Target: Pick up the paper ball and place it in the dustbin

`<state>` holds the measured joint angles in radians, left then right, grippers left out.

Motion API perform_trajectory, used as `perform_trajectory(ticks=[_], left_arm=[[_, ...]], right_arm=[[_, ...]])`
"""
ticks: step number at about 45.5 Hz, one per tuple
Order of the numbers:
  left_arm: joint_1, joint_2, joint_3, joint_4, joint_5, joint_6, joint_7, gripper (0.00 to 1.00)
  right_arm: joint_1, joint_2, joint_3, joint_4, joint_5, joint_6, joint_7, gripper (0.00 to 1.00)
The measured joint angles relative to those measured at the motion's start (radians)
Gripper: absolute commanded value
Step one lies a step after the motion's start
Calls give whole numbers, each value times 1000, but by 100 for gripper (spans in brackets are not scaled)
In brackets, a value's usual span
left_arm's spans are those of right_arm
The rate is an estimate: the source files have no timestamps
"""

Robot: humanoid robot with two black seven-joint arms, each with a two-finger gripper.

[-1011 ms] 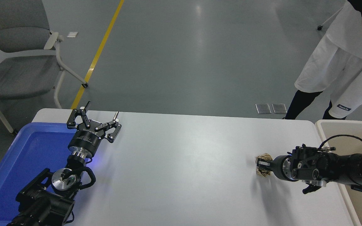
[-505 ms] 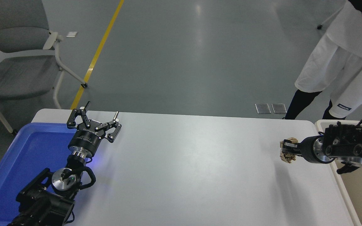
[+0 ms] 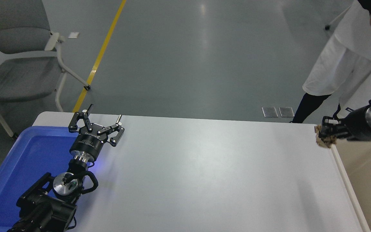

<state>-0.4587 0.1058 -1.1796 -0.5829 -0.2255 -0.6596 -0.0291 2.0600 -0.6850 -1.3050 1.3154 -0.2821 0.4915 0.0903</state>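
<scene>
The dustbin (image 3: 362,180) and right arm (image 3: 370,122) are cut off by the right edge.

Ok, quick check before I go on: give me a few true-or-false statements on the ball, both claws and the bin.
1. The right claw is shut on the paper ball. True.
2. The paper ball rests on the table. False: it is held up at the table's far right corner, by the dustbin rim.
3. The left claw is open and holds nothing. True.
4. The blue tray is at the table's right. False: it is at the left.

Paper ball (image 3: 324,139) in right gripper (image 3: 326,133) beside dustbin (image 3: 343,167) rim
</scene>
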Motion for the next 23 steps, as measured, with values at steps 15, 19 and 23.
perform_trajectory(ticks=[15,19,23], left_arm=[[0,0,0,0,0,0,0,99],[0,0,0,0,0,0,0,99],[0,0,0,0,0,0,0,99]], right_arm=[[216,-1,-74,24,0,176,-1,0],[245,6,-80,26,-2,200,-1,0],[263,12,-84,27,-7,216,-1,0]])
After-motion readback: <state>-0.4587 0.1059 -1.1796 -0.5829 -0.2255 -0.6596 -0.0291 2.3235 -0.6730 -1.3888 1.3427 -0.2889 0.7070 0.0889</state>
